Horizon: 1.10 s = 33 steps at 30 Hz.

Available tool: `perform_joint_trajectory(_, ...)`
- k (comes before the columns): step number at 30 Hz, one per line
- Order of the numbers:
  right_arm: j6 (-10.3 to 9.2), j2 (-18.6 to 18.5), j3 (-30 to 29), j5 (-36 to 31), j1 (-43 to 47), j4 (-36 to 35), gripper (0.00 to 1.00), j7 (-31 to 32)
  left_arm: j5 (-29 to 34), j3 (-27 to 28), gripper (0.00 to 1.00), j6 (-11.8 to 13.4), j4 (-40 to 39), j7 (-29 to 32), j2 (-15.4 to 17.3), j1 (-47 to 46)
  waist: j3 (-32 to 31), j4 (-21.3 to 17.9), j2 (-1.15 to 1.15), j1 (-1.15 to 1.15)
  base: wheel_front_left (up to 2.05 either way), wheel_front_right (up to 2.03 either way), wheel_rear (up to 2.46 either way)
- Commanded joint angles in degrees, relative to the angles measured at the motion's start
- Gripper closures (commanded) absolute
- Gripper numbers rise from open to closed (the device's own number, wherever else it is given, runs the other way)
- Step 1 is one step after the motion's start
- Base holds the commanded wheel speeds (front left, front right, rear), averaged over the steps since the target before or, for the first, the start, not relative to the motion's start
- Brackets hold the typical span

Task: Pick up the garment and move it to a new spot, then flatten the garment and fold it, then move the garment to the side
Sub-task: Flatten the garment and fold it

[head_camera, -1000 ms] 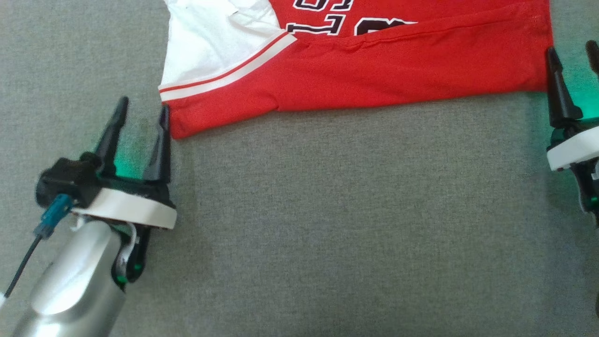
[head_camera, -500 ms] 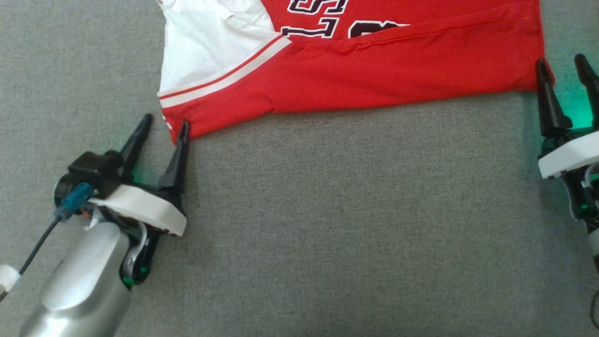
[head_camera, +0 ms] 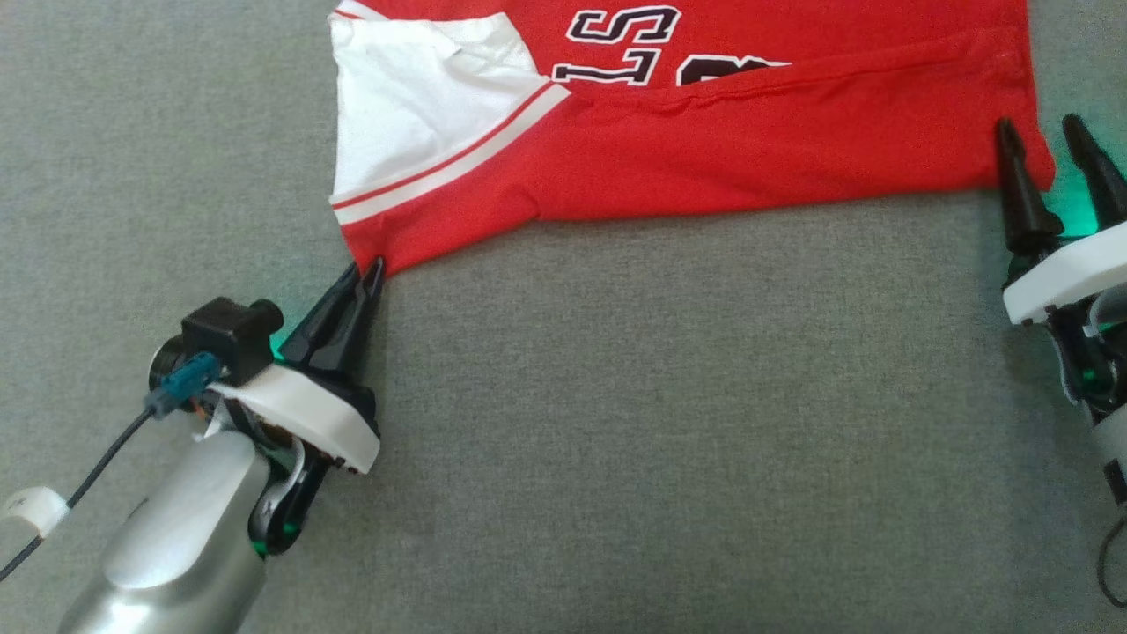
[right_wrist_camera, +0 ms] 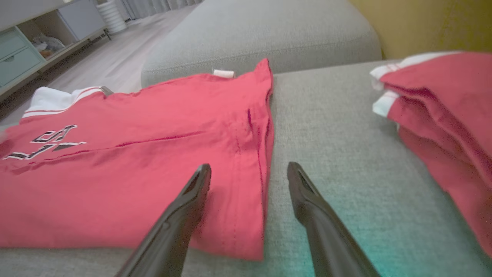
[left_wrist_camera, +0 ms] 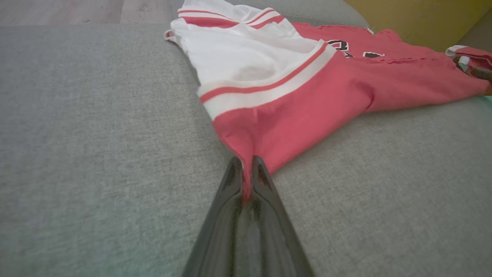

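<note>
Two corners, unequal holds: my left gripper is pinched tight on the near red corner of the garment, which lies spread on the grey cushion. My right gripper stands spread astride the hem corner, holding nothing. Lifting now would drag the shirt lopsided, and so thin a pinch might slip. Beyond are wooden floor, pale shelving and a red stack.

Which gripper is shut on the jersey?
The left gripper: jaws pinched on the jersey's near red corner. The right gripper stands open astride the hem corner.
</note>
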Motion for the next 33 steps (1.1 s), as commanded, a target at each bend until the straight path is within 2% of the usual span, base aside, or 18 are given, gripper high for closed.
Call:
perform_joint_trajectory(1, 0.39, -0.3, 0.8, 1.3, -0.2, -0.2, 0.0, 1.2, 0.5, 1.4, 1.0, -0.1, -0.2, -0.2, 2.0, -0.3, -0.4, 0.4, 0.0, 0.0, 0.0, 0.0, 0.0)
perform_joint_trajectory(6, 0.39, -0.9, 3.5, 4.1, 0.7, 1.6, 0.0, 6.8, 1.3, 1.3, 1.0, -0.1, 0.3, -1.4, 2.2, -1.7, -1.2, 1.5, 0.0, 0.0, 0.0, 0.0, 0.0)
perform_joint_trajectory(7, 0.39, -1.4, 4.4, 4.4, 1.3, 1.0, 0.53, 7.3, 1.5, 1.2, 1.0, -0.1, 0.5, -1.5, 2.3, -2.0, -1.4, 1.6, 0.0, 0.0, 0.0, 0.0, 0.0)
perform_joint_trajectory(8, 0.39, -1.4, 4.4, 4.4, 1.3, 1.0, 0.53, 7.3, 1.5, 1.2, 1.0, -0.1, 0.5, -1.5, 2.3, -2.0, -1.4, 1.6, 0.0, 0.0, 0.0, 0.0, 0.0)
perform_joint_trajectory(9, 0.39, -2.2, 4.9, 4.4, 1.8, 0.4, 0.97, 7.3, 1.6, 1.2, 1.0, -0.1, 0.6, -1.6, 2.3, -2.1, -1.6, 1.6, 0.0, 0.0, 0.0, 0.0, 0.0)
perform_joint_trajectory(10, 0.39, -3.0, 5.1, 4.3, 2.3, -0.2, 1.0, 7.0, 1.5, 1.2, 1.0, -0.1, 0.8, -1.8, 2.3, -2.1, -1.8, 1.6, 0.0, 0.0, 0.0, 0.0, 0.0)
perform_joint_trajectory(19, 0.39, -10.9, 4.7, 4.7, 9.9, -5.6, 1.0, 6.7, 0.1, 0.7, 1.0, -0.2, -1.0, -2.9, 3.5, 2.9, -5.8, 1.6, 0.0, 0.0, 0.0, 0.0, 0.0)
perform_joint_trajectory(25, 0.39, -14.2, 2.3, 6.6, 19.4, -11.8, 1.0, 7.9, -0.4, -0.6, 1.0, 1.7, -7.1, -2.5, 5.0, 10.2, -7.8, 1.8, 0.0, 0.0, 0.0, 0.0, 0.0)
perform_joint_trajectory(30, 0.39, -14.7, -1.8, 6.5, 28.3, -16.9, 1.0, 8.8, -0.5, -1.5, 1.0, 4.3, -13.1, -1.7, 6.9, 16.5, -8.4, 1.6, 0.0, 0.0, 0.0, 0.0, 0.0)
perform_joint_trajectory(33, 0.39, -13.1, -5.8, 4.8, 34.0, -20.6, 1.0, 9.6, -1.2, -2.0, 1.0, 5.5, -16.3, -0.9, 8.2, 20.3, -8.3, 1.4, 0.0, 0.0, 0.0, 0.0, 0.0)
